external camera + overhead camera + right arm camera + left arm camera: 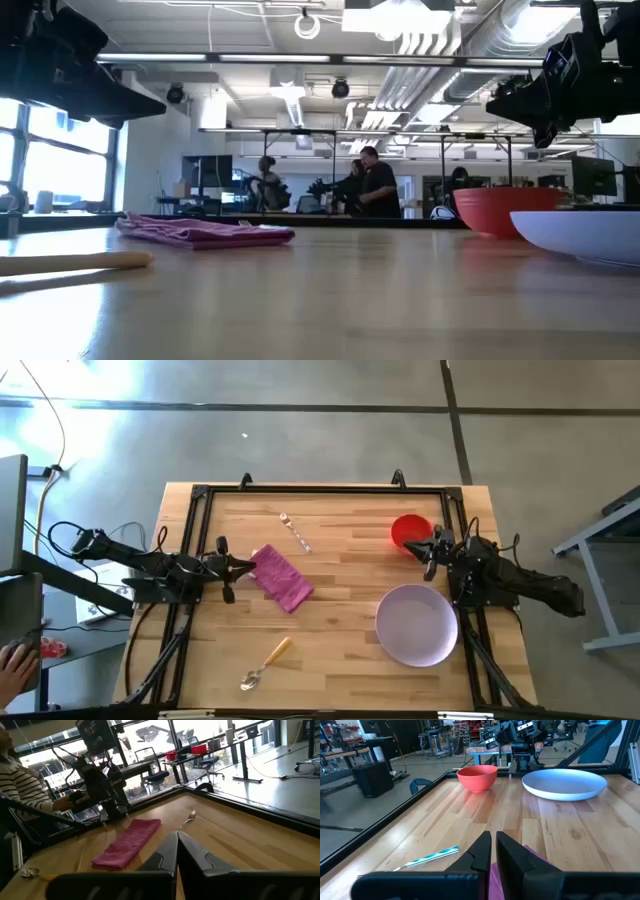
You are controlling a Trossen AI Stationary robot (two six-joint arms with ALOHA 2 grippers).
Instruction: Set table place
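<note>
I see the five pieces of the place setting lying apart on the large light butcher-block wooden table [340, 610], so to my judgement the setting is not yet begun. The pale lilac round plate [417, 624] lies near the right front part of the table, and the small red bowl [409, 530] stands behind it, close but not touching. The folded magenta cloth napkin [279, 577] lies left of the middle, the small silver fork [296, 532] behind it toward the far edge, and the wooden-handled metal spoon [266, 663] near the front edge, well apart from the plate. My left gripper [240, 567] waits at the left edge, just beside the near end of the napkin; its wrist view shows the two fingers pressed together with nothing between them. My right gripper [418, 548] hovers between the bowl and the plate, also closed and empty. I think each arm stands next to the things on its own side: the left one for the napkin and cutlery, the right one for the bowl. Probably the plate is the anchor, and the others must come to it.
</note>
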